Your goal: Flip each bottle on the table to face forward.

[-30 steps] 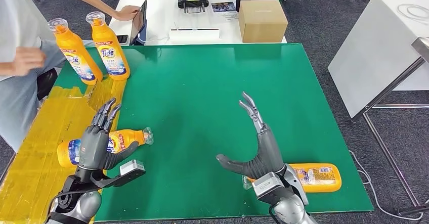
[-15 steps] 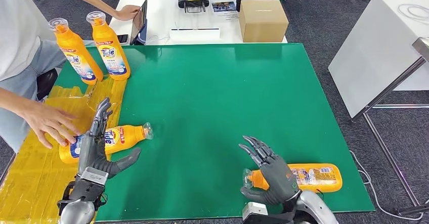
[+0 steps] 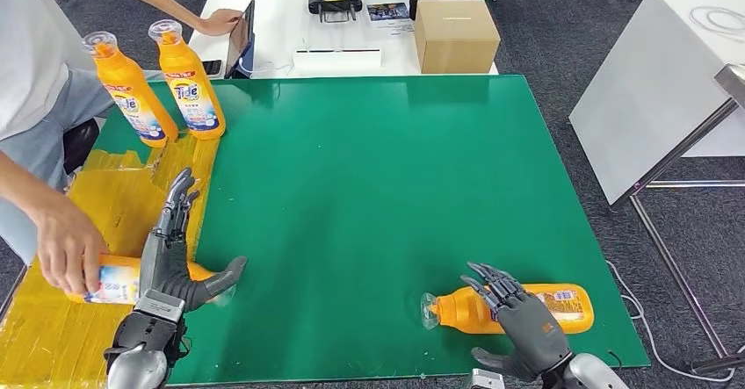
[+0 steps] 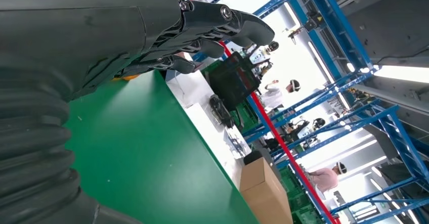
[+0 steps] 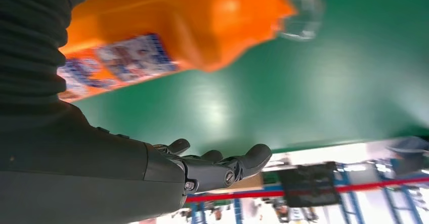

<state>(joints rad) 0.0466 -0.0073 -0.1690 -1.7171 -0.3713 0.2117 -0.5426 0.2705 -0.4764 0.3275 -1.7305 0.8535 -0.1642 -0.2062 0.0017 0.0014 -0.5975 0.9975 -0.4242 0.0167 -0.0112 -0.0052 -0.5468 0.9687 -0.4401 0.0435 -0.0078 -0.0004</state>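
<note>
Step, as I read it: approach phase on two lying bottles, no grasp made on either.

Far left, a person's hand [image 3: 63, 247] grips the base end of the left bottle [image 3: 110, 279], which lies on the yellow tape at the table's left edge. My left hand [image 3: 171, 262] stands just beside it, fingers straight and spread, thumb out toward the green mat [image 3: 369, 178], holding nothing. The bottle's cap end is hidden behind my palm, so I can't tell whether I'm touching it.

Two more bottles [image 3: 158, 86] stand upright at the far left corner, Tide labels toward me; I'd call those done.

Right side: right bottle [image 3: 509, 308] lies flat near the front edge, clear cap pointing left, orange body, printed label toward its base. My right hand [image 3: 525, 323] hovers over its middle, fingers curled loosely but not wrapped around it. The right wrist view shows the bottle [image 5: 167, 32] apart from the fingers [image 5: 222, 166].

Next move, my call: lower the right hand, wrap the body, then stand it label-forward. Left side should wait until the person lets go.
</note>
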